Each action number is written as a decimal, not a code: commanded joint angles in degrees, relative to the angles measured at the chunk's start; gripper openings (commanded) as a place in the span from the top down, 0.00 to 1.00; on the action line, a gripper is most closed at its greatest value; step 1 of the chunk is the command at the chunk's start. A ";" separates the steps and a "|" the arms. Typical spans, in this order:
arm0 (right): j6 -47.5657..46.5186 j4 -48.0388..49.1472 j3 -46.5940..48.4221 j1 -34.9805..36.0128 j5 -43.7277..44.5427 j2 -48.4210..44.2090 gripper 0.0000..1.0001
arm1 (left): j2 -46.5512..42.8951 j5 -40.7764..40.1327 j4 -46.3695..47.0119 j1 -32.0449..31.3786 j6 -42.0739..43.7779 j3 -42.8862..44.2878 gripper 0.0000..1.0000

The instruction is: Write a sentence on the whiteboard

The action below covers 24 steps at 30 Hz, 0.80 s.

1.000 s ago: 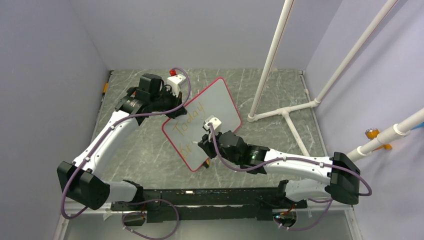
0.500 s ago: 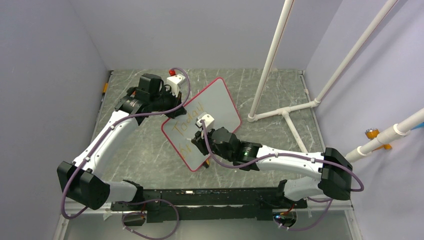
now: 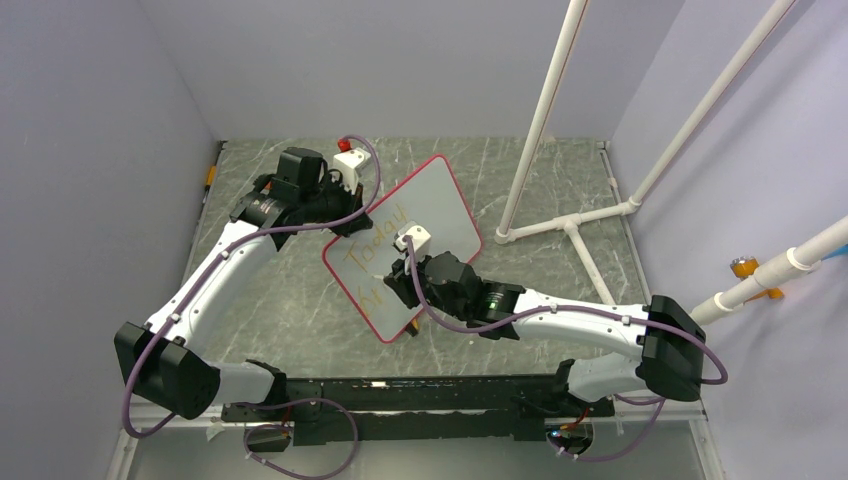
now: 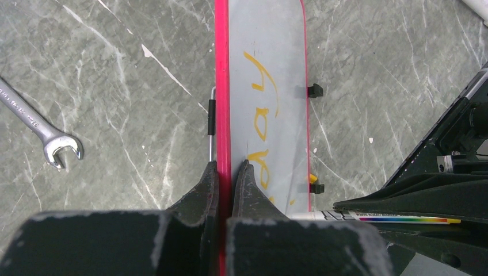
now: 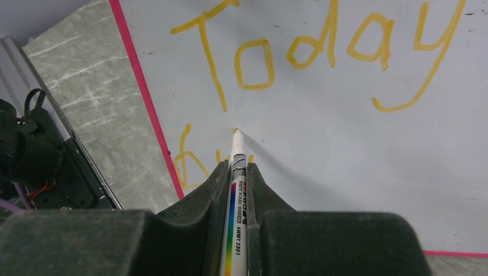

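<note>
The whiteboard (image 3: pixel 445 200), glossy white with a red-pink frame, stands tilted on the marble table. My left gripper (image 4: pixel 225 167) is shut on its frame edge (image 4: pixel 222 86); from above, the left gripper (image 3: pixel 347 215) is at the board's upper-left side. Two black clips (image 4: pixel 315 90) sit on the opposite long edge. My right gripper (image 5: pixel 237 167) is shut on a white marker (image 5: pixel 237 192), whose tip (image 5: pixel 236 132) touches the board below "Today". The sentence (image 5: pixel 322 52) is orange-yellow: "Today" above, and a second line (image 5: pixel 189 161) starts at the left, partly hidden by my fingers.
A steel wrench (image 4: pixel 35 123) lies on the table left of the board. A white pipe frame (image 3: pixel 570 225) stands at the right, its base on the table. A small red piece shows by the white mount on my left gripper. Walls close in three sides.
My right arm has shifted left along the board with the marker, mostly in the first half second. The left arm and the board have stayed still.
</note>
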 commanded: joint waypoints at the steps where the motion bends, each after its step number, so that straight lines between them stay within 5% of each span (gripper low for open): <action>1: -0.41 -0.49 -0.11 -1.22 3.43 -0.30 1.00 | 0.65 -9.99 -2.84 0.00 6.03 -1.14 1.00; 24: -0.30 -0.83 -2.27 -1.30 1.92 -7.94 1.00 | 0.39 -10.02 -2.80 0.00 6.04 -1.14 1.00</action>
